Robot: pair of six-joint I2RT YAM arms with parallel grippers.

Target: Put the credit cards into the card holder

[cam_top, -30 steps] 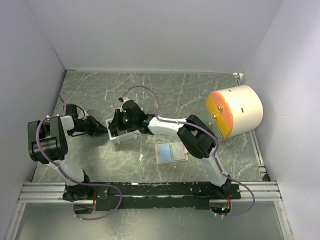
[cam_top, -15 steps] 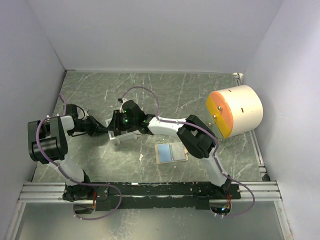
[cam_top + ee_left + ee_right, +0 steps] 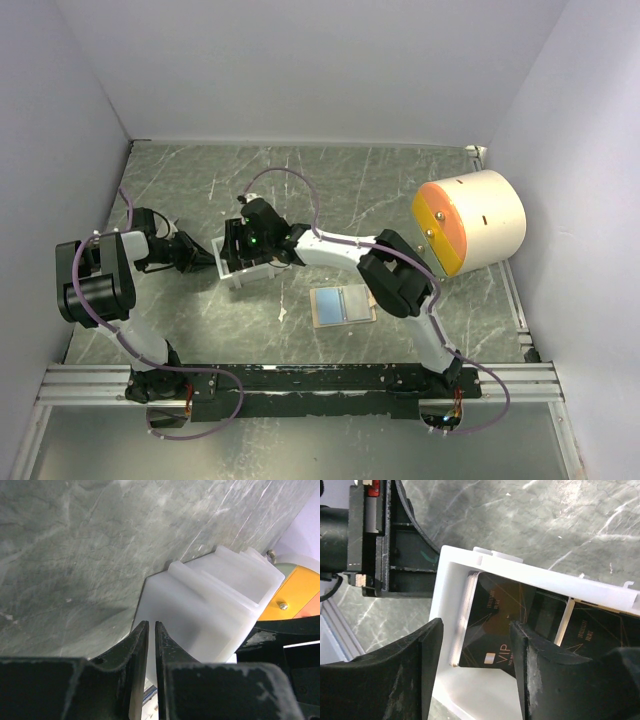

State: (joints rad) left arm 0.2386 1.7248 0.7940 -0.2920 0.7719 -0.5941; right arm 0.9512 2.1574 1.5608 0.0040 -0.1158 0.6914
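- My right gripper: jaws wide, empty, straddling the white tray wall and the black credit cards inside.
- My left gripper: nearly closed, pinching the tray's left wall.
- The card holder: on table, apart.

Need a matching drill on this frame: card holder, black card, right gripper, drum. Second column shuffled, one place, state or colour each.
1. card holder
2. black card
3. right gripper
4. drum

A. orange front face
B. inside the white tray
C. open, fingers either side of a card
D. lying flat on the table, clear of both grippers

Pairs: 1-D, 2-B, 3-C, 4-A
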